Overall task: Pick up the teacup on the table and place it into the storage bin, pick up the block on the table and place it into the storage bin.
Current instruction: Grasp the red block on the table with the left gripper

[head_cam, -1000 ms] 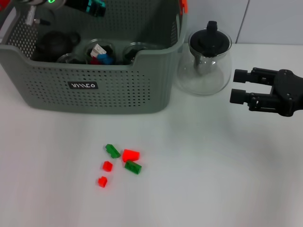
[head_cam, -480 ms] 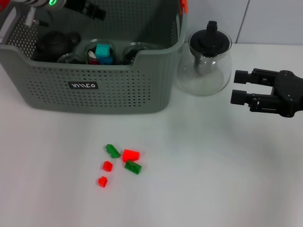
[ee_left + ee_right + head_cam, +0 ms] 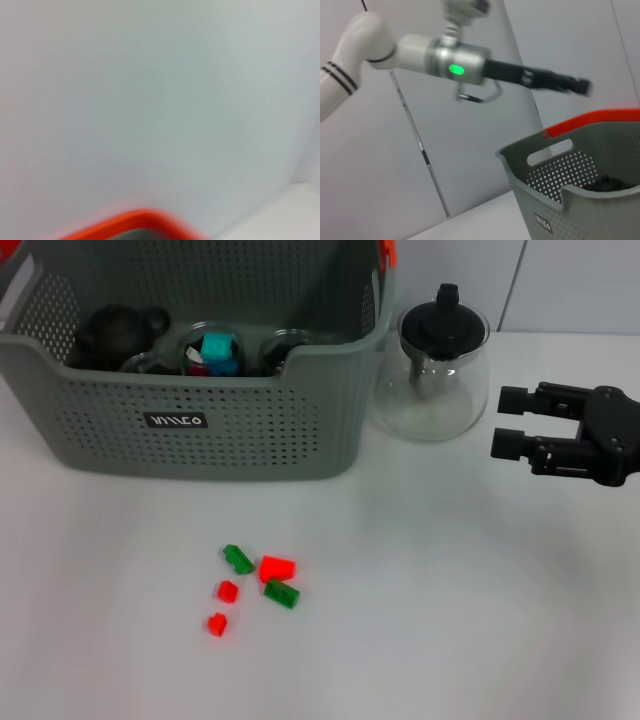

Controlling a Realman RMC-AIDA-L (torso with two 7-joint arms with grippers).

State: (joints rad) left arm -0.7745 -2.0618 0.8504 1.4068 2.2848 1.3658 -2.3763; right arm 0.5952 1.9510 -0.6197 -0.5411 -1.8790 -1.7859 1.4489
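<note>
The grey-green storage bin (image 3: pixel 250 430) stands at the back left and also shows in the right wrist view (image 3: pixel 580 200). Inside it are a black teapot (image 3: pixel 115 330), glass teacups (image 3: pixel 285 348) and a cyan block (image 3: pixel 216 346) resting in one cup. Several small blocks lie on the table in front of the bin: a larger red one (image 3: pixel 276 568), two green ones (image 3: pixel 238 559) and two small red ones (image 3: pixel 227 591). My left gripper (image 3: pixel 570 82) is out of the head view and hovers high above the bin. My right gripper (image 3: pixel 505 420) is open and empty, right of the bin.
A glass teapot with a black lid (image 3: pixel 435 370) stands just right of the bin, between it and my right gripper. The bin has an orange rim piece (image 3: pixel 387 252), which also shows in the left wrist view (image 3: pixel 135 222). White table surrounds the blocks.
The cyan block left my left gripper and landed in a cup in the bin. The left arm then rose out of the head view. The right arm stayed still.
</note>
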